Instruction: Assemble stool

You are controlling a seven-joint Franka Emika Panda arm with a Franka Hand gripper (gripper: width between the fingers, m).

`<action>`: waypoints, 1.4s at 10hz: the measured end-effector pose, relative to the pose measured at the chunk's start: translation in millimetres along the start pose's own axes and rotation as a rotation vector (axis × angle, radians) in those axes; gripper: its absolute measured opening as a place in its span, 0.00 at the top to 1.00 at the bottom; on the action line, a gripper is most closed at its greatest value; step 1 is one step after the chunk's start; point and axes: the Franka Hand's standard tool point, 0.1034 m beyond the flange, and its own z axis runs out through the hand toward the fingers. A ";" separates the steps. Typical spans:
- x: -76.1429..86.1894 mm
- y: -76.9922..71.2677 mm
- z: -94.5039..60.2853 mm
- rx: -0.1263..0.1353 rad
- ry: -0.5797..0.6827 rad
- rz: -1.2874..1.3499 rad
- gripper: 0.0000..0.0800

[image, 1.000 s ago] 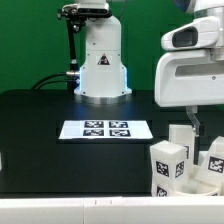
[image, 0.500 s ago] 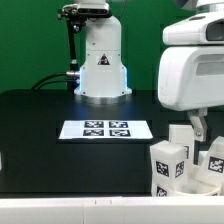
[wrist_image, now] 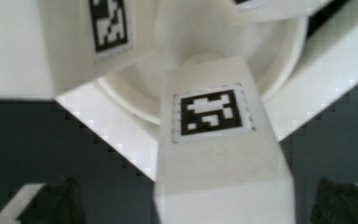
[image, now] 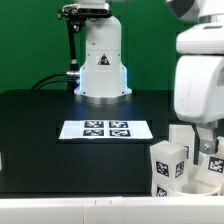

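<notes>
White plastic crowds the worktop's near corner on the exterior view's right: the stool's parts sit bunched there, a tagged leg (image: pixel 168 160) standing upright at the front, more legs (image: pixel 183 136) behind it and another (image: pixel 214 158) right at the edge. The grouping looks deliberate, since every piece shows a marker tag to the cameras and stays within short reach of the arm.

The arm's big white body (image: pixel 201 75) hangs directly over that cluster, and the gripper (image: pixel 206 143) dips in among the pieces. From the wrist view, the dish-like seat (wrist_image: pixel 274 50) curves underneath while a blocky leg (wrist_image: pixel 211 135) runs straight down the middle, tag facing the lens. Two dark fingertips (wrist_image: pixel 55 200) show on either side of it, spread wide and touching nothing, so the jaws are released. My read: the hand is centred over this leg so the fingers can straddle its flat sides for a square grip.

Further back, the marker board (image: pixel 105 129) lies flat mid-worktop, well apart from the action, and the robot base (image: pixel 102 60) stands at the far edge.
</notes>
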 end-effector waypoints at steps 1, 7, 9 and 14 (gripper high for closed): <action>-0.8 -0.9 2.6 -0.001 -0.003 0.000 0.19; -2.3 1.1 2.9 -0.003 -0.004 0.239 0.58; -1.9 4.2 2.5 -0.004 0.012 0.526 0.58; -10.3 8.1 5.4 0.047 -0.010 1.231 0.58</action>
